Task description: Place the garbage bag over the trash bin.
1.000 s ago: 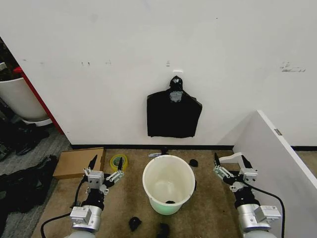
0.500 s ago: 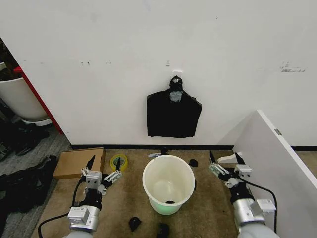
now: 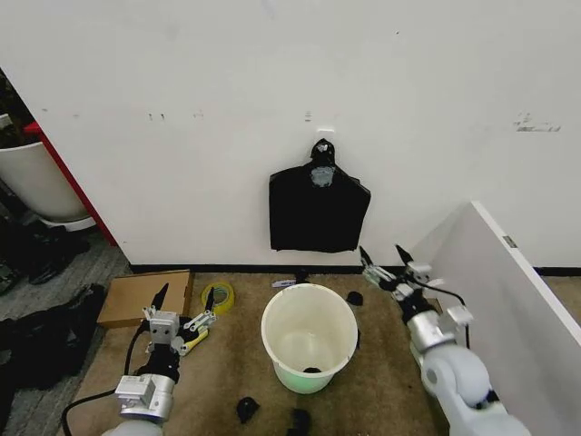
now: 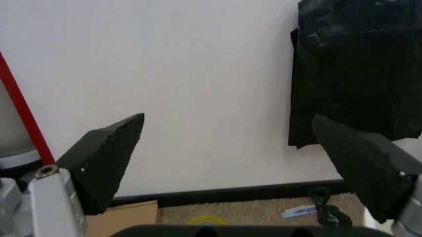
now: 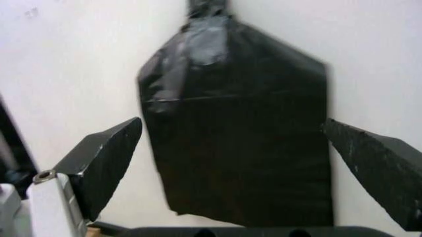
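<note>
A flat cardboard box lies on the brown carpet by the wall, with a roll of yellow tape just beside it. A white panel stands tilted at the right. A large white tub sits far left behind a red bar. Dark clothing is heaped on the grey floor nearby.

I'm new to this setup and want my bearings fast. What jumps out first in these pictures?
A flat black bundle hangs on the white wall, straight above the white trash bin, which stands bare on the brown carpet. The right tool is raised, open, toward the bundle's lower right corner; the left tool sits low and open, left of the bin.
</note>
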You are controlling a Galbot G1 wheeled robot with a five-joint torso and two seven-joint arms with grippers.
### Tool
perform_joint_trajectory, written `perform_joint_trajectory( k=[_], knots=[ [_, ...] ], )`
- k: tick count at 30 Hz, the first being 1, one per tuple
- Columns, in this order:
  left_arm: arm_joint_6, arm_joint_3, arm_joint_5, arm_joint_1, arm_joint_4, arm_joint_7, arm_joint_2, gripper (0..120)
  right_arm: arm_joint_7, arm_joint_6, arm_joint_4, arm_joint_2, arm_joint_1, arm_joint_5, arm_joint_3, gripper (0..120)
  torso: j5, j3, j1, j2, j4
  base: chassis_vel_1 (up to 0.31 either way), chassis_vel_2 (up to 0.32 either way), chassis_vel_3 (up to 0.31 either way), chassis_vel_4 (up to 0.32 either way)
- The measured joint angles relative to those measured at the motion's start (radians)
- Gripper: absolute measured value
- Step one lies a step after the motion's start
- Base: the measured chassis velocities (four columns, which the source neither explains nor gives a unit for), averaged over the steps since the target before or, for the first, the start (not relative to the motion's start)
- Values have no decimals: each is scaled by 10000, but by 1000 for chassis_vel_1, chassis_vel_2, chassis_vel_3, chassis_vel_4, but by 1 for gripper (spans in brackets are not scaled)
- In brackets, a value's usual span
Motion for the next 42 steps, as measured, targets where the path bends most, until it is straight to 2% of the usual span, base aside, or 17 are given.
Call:
perform_joint_trajectory(
  k=[4,10,25,31,37,39,42],
  knots=[
    [-22,-2,45,91,-18,1,-71,100,-146,-81,-523,74,905,141,-524,100,-2,0,0,0,1,0,0,0,0],
    [-114,5,105,183,73,-1,-196,100,-160,-244,-1799,623,2508,340,-1166,100,0,0,1,0,1,0,0,0,0],
    [-145,40,162,140,226,-22,-352,100,-3,-285,-3793,1189,5227,644,-1972,100,-2,-1,0,0,2,0,0,0,0],
    [-172,44,163,183,234,-47,-391,100,15,-319,-4308,1632,5701,625,-2067,100,-1,-1,0,0,2,0,0,0,0],
    [-222,46,162,274,234,-68,-394,100,56,-337,-4501,1682,5807,611,-2142,100,-1,-1,-1,0,1,0,0,0,0],
    [-228,54,161,276,235,-77,-394,100,94,-339,-4511,1684,5817,620,-2142,97,-1,-1,-1,0,1,0,0,0,0],
    [-228,85,160,249,233,-82,-396,100,145,-342,-4490,1662,5786,627,-2139,84,-1,-1,-1,0,1,0,0,0,0]
  ],
)
